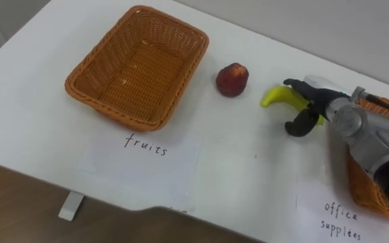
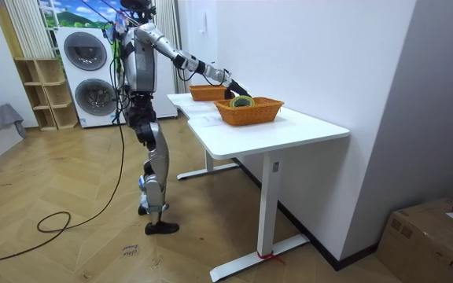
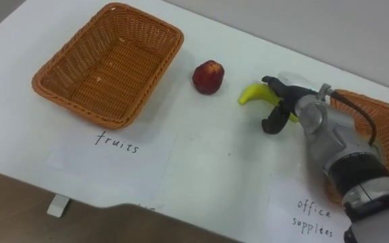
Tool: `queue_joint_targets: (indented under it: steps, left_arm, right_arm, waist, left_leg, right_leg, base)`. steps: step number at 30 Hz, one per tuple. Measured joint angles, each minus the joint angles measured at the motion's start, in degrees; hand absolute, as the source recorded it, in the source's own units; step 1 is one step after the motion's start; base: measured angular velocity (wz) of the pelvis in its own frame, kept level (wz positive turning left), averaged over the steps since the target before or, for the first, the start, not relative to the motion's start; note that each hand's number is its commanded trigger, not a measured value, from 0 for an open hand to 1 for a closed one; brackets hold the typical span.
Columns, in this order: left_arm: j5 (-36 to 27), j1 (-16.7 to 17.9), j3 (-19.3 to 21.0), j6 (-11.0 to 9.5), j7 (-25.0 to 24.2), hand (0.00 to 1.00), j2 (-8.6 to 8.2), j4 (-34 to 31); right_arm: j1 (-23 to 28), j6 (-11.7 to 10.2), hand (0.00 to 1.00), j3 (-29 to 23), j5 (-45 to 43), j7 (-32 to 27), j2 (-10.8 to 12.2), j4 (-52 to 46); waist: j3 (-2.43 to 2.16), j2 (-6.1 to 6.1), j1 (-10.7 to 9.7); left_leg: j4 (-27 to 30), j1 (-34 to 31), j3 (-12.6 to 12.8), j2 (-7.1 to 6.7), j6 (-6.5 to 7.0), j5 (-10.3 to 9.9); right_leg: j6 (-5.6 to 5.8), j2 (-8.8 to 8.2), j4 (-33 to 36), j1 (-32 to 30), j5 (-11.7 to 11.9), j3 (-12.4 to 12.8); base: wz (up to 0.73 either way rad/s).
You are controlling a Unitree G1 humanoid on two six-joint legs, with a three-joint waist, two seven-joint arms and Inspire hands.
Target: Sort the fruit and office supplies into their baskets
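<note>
You are looking at two wicker baskets [image 1: 90, 71] [image 3: 383, 118], one apple [image 1: 232, 79], one banana [image 1: 274, 96] and two paper labels [image 1: 144, 152] [image 1: 340, 216], all sitting on one table [image 1: 248, 172].

stance: robot upright on wood floor at the white table's [image 2: 289, 130] long side | right hand [image 2: 238, 86]: stretched over the table, between far wicker basket [image 2: 205, 93] and near wicker basket [image 2: 250, 112] | near basket: holds a tape roll [image 2: 242, 101] | behind robot: stacked washing machines [image 2: 89, 75], wooden shelf [image 2: 42, 94] | lower right: cardboard box [image 2: 427, 236]
</note>
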Motion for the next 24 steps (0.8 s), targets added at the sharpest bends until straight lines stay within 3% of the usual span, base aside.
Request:
queue_joint_targets:
  steps: [20, 24]
  left_arm:
    - [0.1, -1.4, -0.4, 0.8, 1.0, 0.00, 0.09, -0.1]
    - [0.2, -1.6, -0.4, 1.1, 1.0, 0.00, 0.09, -0.2]
  right_arm:
    - [0.0, 0.6, 0.00, -0.1, 0.0, 0.7, 0.0, -0.7]
    - [0.0, 1.6, 0.00, -0.1, -0.1, 1.7, 0.0, -2.6]
  waist:
    - [0.02, 0.05, 0.3]
    - [-0.04, -0.05, 0.4]
  left_leg:
    - [0.0, -0.1, -0.1, 0.03, 0.00, 0.0]
    - [-0.1, -0.2, 0.0, 0.04, -0.02, 0.0]
  right_leg:
    - [0.01, 0.05, 0.0, -0.2, 0.0, 0.3]
    - [0.00, 0.02, 0.0, -0.3, 0.0, 0.2]
  base:
    - [0.00]
    - [0.00]
